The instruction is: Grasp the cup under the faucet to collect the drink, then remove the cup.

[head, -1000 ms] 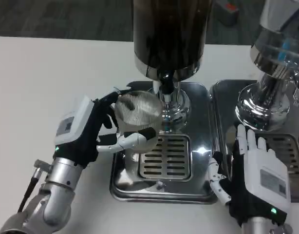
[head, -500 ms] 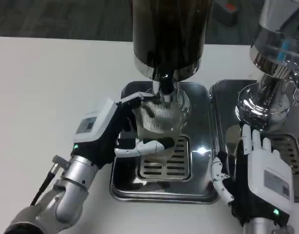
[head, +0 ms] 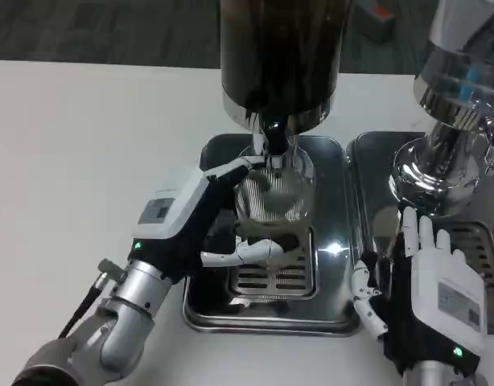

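I've got the left hand (head: 200, 227) wrapped around the cup (head: 273, 197), fingers curled along its far side and thumb pressed across the near side, so the clear ribbed cup is gripped between them. The cup sits right under the faucet (head: 273, 143) of the dark dispenser (head: 281, 56), over the slotted grate (head: 271, 269) of the steel tray (head: 267, 314). It looks tilted slightly, its rim close up against the spout. I can't tell if any drink is inside; the glass is too full of reflections.

My right hand (head: 428, 293) is low on the right, back facing up, fingers straight and slightly spread, holding nothing. It hovers over the seam between the tray and the second tray (head: 376, 161) beside it, where the second dispenser (head: 456, 104), shiny chrome with a clear body, stands. Whether the fingertips touch the metal, I cannot tell.

Everything sits on the white table (head: 78, 145). The left forearm (head: 110, 322) comes in from the lower left.
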You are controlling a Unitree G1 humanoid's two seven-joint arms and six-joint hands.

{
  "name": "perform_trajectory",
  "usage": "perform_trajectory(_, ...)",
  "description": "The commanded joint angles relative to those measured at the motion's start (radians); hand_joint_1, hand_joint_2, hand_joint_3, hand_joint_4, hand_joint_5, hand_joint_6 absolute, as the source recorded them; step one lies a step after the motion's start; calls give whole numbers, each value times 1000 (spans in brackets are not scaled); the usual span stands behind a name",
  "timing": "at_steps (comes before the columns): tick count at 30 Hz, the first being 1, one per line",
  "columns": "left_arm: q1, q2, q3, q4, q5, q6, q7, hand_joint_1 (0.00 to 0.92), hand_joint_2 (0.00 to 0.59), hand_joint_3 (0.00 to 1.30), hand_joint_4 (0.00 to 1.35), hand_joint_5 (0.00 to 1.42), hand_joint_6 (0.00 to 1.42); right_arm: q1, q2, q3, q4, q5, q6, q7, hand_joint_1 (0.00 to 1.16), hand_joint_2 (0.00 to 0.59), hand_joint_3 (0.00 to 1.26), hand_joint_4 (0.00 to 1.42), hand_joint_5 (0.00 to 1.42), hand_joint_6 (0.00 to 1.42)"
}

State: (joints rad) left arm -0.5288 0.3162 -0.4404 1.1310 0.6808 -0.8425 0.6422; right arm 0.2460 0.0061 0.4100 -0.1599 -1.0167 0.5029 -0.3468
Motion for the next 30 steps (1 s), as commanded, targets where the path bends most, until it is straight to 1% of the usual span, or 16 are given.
perform_trajectory(1, -5, 11, 5, 2, -1, -13, 19, 271, 81, 274, 367, 641, 614, 9, 6, -1, -12, 1, 6, -18, 152, 509, 0, 0, 0, 17)
perform_trajectory(5, 6, 20, 13, -5, -11, -27, 31, 202, 65, 239, 348, 612, 572, 6, 6, 1, -8, 2, 3, -15, 149, 507, 0, 0, 0, 17)
perform_trajectory(9, 25, 29, 45, -2, -54, -63, 10, 134, 44, 227, 333, 600, 518, 4, 1, 2, -7, 3, 0, -12, 147, 506, 0, 0, 0, 13)
perform_trajectory(13, 55, 42, 79, -15, -93, -102, 0, 88, 31, 227, 333, 592, 486, 8, -6, 0, -10, 14, -19, -17, 159, 470, 0, 0, 0, 3)
perform_trajectory(14, 63, 47, 87, -23, -101, -112, -1, 82, 29, 227, 333, 592, 468, 10, -7, -1, -12, 18, -24, -18, 169, 451, 0, 0, 0, 1)
perform_trajectory(15, 69, 51, 94, -29, -105, -119, -3, 80, 29, 225, 333, 591, 463, 12, -9, -4, -13, 25, -32, -20, 172, 446, 0, 0, 0, 0)
perform_trajectory(17, 92, 66, 128, -46, -140, -141, -19, 67, 26, 219, 324, 576, 441, 18, -12, -16, -19, 57, -57, -21, 200, 408, 0, 0, 0, 0)
perform_trajectory(19, 110, 77, 160, -60, -175, -158, -44, 55, 25, 215, 313, 545, 402, 23, -16, -28, -22, 88, -84, -20, 233, 396, 0, 0, 0, 0)
perform_trajectory(22, 137, 118, 206, -114, -227, -190, -110, 47, 23, 202, 246, 460, 332, 25, -26, -39, -22, 121, -118, -23, 249, 375, 0, 0, 0, 0)
perform_trajectory(24, 155, 138, 231, -157, -259, -204, -154, 38, 16, 171, 204, 406, 287, 26, -32, -44, -23, 127, -128, -23, 253, 374, 0, 0, 0, 0)
perform_trajectory(26, 171, 162, 262, -206, -315, -220, -222, 23, 15, 145, 157, 351, 216, 27, -36, -50, -22, 133, -136, -24, 255, 374, 0, 0, 0, 0)
perform_trajectory(28, 182, 180, 285, -244, -372, -229, -303, 1, 2, 96, 109, 302, 108, 27, -40, -55, -18, 137, -143, -25, 274, 335, 0, 0, 0, 0)
perform_trajectory(29, 185, 185, 293, -258, -405, -236, -345, 0, 0, 83, 89, 290, 86, 27, -42, -55, -17, 137, -145, -25, 277, 329, 0, 0, 0, 0)
perform_trajectory(30, 188, 189, 297, -276, -463, -251, -405, 0, 0, 72, 75, 276, 77, 26, -44, -56, -16, 137, -146, -26, 288, 315, 0, 0, 0, 0)
